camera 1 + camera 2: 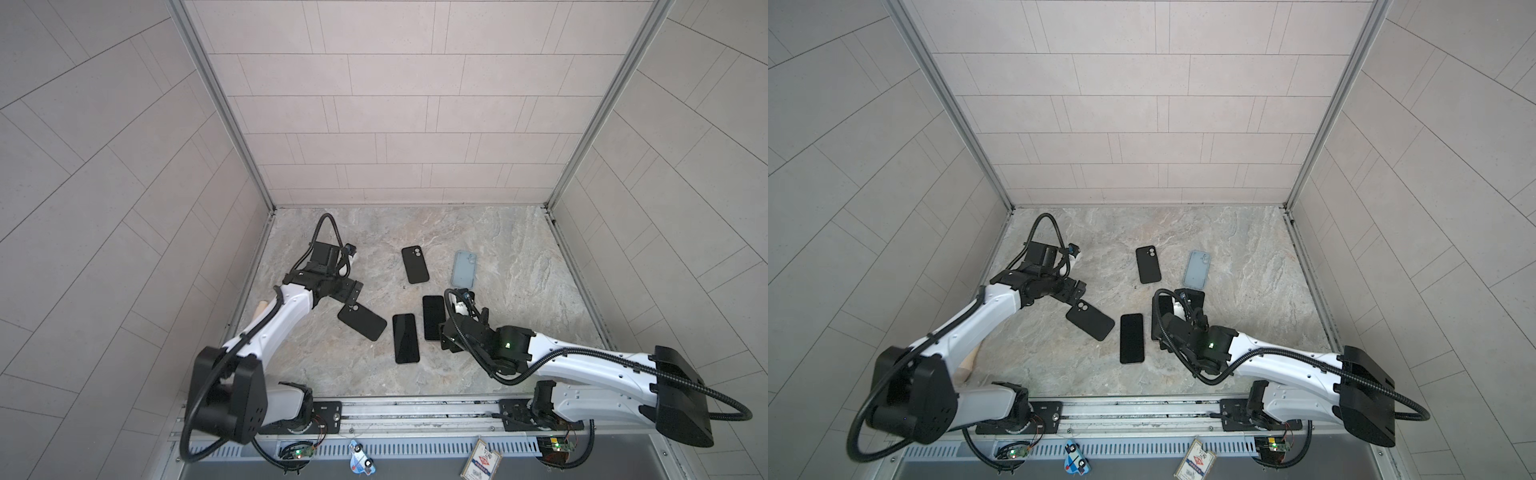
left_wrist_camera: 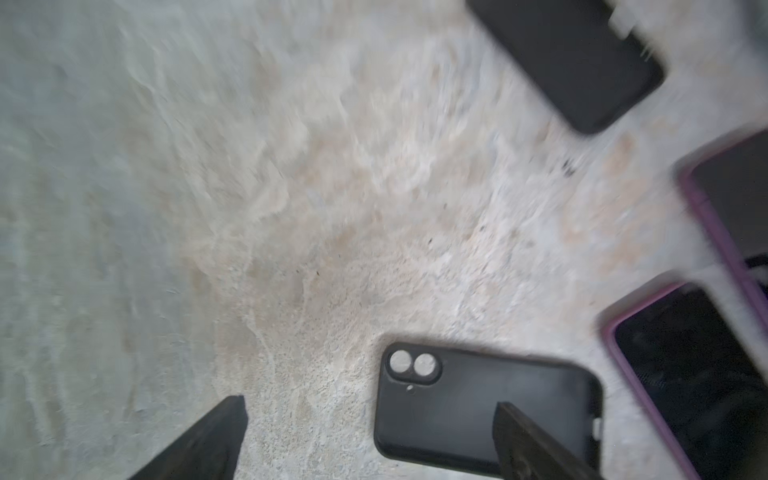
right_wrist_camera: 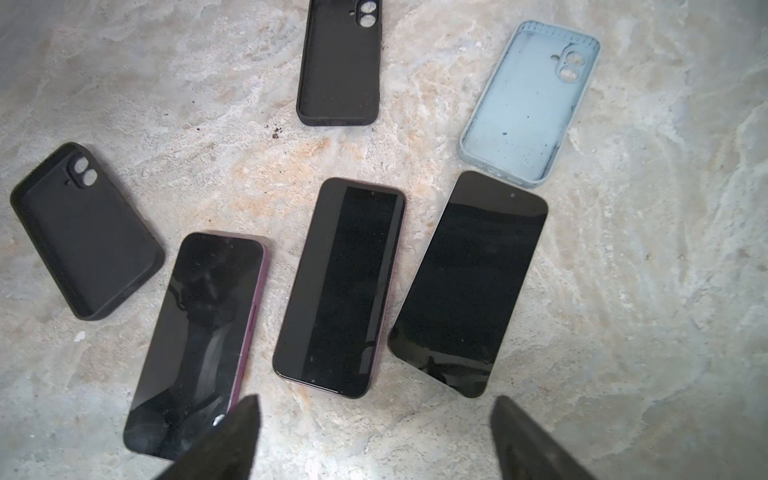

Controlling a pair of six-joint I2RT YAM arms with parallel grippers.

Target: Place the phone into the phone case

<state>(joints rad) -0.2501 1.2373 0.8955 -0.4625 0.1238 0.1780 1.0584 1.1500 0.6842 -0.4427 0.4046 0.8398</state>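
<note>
Three tiled walls (image 1: pixel 395 104) around marbled tabletop (image 1: pixel 519 249)

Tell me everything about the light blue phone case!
The light blue phone case looks like soft rubber. It lies flat and empty, open side up, on the marbled table, with a two-hole camera cutout and dark specks inside. A dark phone lies right by one end; touching is unclear. Nothing else touches it.

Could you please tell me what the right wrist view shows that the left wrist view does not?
Only the right wrist view: the light blue case, a third phone, and the open right gripper. Only the left wrist view: the open left gripper, one finger in front of a black case. Both: that black case and two purple-edged phones.
</note>
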